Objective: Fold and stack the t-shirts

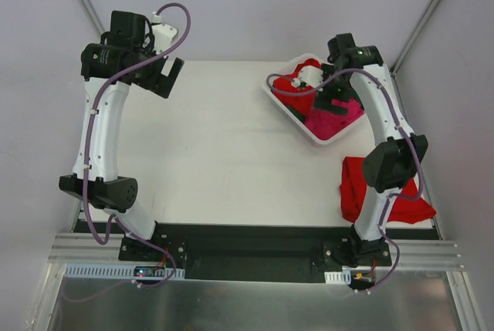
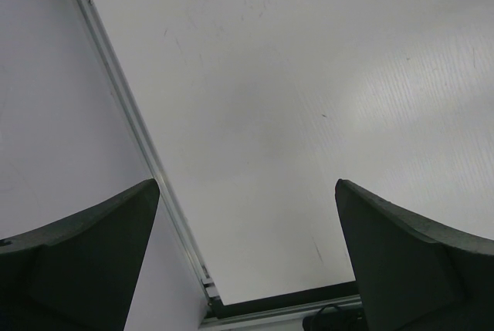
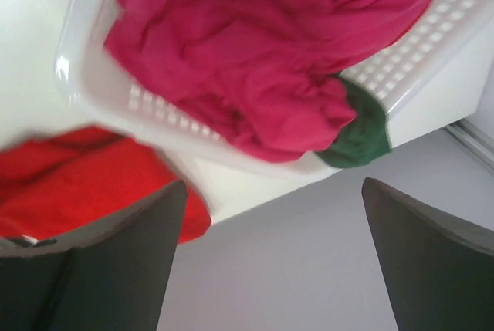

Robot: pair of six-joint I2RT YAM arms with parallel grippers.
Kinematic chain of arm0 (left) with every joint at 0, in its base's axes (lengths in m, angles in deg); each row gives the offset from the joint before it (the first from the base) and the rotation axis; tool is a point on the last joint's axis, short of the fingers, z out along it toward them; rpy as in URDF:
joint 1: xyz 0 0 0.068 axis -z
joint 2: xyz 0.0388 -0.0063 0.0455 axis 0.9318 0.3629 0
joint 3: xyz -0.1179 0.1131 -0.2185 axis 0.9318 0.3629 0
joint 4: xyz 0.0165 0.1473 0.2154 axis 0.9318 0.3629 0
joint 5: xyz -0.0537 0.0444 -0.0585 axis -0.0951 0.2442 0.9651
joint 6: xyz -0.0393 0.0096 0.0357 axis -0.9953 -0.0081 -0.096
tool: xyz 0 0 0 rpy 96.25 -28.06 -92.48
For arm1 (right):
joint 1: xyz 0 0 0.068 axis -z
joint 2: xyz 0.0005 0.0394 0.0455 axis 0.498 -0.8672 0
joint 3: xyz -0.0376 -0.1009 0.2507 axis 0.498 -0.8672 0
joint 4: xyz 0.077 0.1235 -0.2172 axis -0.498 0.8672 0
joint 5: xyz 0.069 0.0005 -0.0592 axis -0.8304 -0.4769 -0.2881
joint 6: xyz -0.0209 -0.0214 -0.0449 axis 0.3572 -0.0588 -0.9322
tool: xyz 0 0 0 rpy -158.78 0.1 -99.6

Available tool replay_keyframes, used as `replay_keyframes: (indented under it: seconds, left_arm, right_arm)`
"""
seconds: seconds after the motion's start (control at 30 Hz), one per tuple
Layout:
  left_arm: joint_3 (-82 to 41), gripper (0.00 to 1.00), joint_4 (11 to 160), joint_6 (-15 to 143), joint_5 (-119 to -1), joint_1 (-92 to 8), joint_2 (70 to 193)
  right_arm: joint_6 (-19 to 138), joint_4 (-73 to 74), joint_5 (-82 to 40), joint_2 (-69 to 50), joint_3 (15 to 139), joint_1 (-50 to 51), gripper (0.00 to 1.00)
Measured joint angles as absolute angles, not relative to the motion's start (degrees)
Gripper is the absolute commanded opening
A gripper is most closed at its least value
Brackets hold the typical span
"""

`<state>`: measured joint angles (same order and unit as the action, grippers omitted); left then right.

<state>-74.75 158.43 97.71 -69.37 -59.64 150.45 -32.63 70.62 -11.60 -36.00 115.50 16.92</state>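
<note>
A white slotted basket (image 1: 312, 136) stands at the back right of the table. It holds a magenta-pink t-shirt (image 1: 332, 119), a bright red one (image 1: 297, 88) and a dark green one (image 1: 297, 113), all crumpled. Another red t-shirt (image 1: 356, 184) lies folded on the table at the near right, partly behind the right arm. My right gripper (image 1: 333, 98) hovers over the basket, open and empty. Its wrist view shows the magenta shirt (image 3: 247, 45), a green edge (image 3: 359, 134), the basket rim (image 3: 100, 92) and red cloth (image 3: 93, 184) outside it. My left gripper (image 1: 166, 80) is open and empty, raised at the back left.
The white tabletop (image 2: 309, 76) fills the left wrist view, with its metal edge rail (image 2: 139, 138) along the left. Grey enclosure walls stand close at the back and both sides. The arm bases sit on the black rail at the near edge.
</note>
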Motion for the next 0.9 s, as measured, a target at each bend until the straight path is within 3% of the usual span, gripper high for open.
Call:
replay_keyframes:
  seconds: [0.13,0.57,0.9]
  left_arm:
    - [-74.64,0.99,158.45,97.80,-70.04,-59.64,150.43]
    - [-73.90,0.99,158.58,97.87,-70.72,-59.64,150.32]
    - [-71.41,0.99,158.56,98.00,-72.47,-59.64,148.48]
  right_arm:
    - [-21.92,71.51,-8.74,-42.69,126.95,12.22,1.00]
    - [-8.85,75.25,-9.74,-41.38,111.17,2.12,1.00]
    - [5.36,75.47,-16.30,-46.32,115.96,2.66,1.00]
